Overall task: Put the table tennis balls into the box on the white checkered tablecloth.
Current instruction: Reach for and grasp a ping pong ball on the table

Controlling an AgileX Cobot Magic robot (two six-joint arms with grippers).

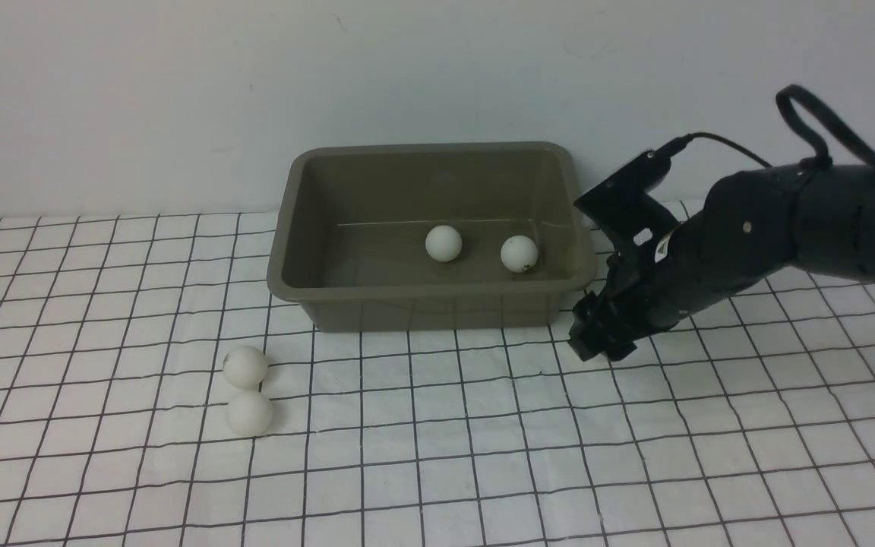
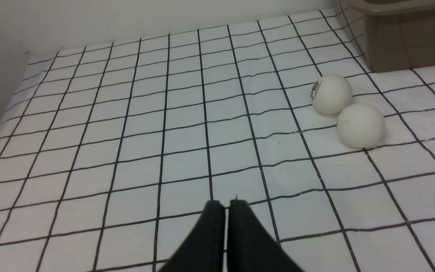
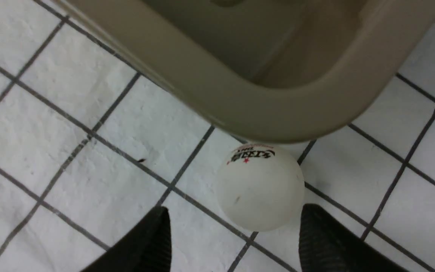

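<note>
You have two matte white balls [image 1: 443, 243] inside the olive-brown box [image 1: 422, 308], two more balls [image 1: 245, 366] touching each other on the checkered cloth [image 1: 635, 456] off its near-left corner, and a logo-printed fifth ball [image 3: 259, 187] by its near-right corner below your spread right fingers [image 3: 327, 241]; your left fingers [image 2: 210, 234] are clenched empty.

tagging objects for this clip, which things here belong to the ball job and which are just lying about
Job: box; boxed balls; loose pair of balls; corner ball below the right fingers; tablecloth.
Lying about: only the wall; nothing loose visible.
</note>
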